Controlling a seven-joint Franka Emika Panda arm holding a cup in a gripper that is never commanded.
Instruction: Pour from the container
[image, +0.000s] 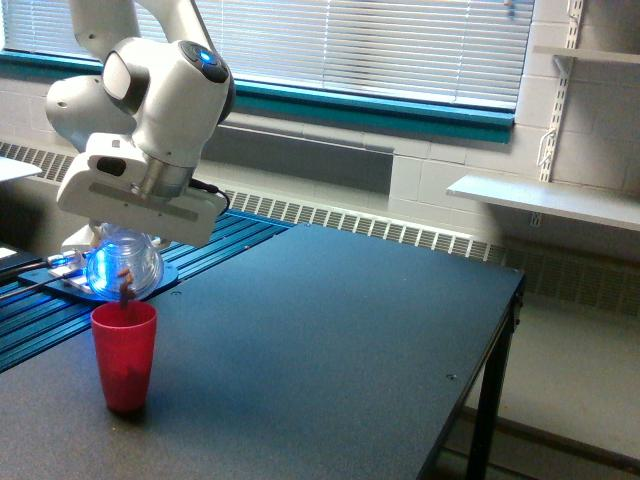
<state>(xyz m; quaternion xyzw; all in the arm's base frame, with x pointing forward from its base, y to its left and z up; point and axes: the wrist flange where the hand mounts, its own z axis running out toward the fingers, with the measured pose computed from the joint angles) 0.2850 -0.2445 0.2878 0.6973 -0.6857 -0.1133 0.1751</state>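
Exterior view: clear rounded plastic container (123, 268) held tipped in gripper (128, 243) (fingers hidden), mouth directly over opaque red plastic cup (124, 356) near table's (330, 340) front-left corner.

red cup (125, 357) under the tilted container (124, 266) (rim close above), dark table (330, 340) bare rightward

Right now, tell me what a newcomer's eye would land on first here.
First the big white robot arm at the exterior view's left, its gripper tipping a clear rounded container that glows blue. Right under it a bright red cup stands upright on the dark table, with a thin brown trickle falling into it.
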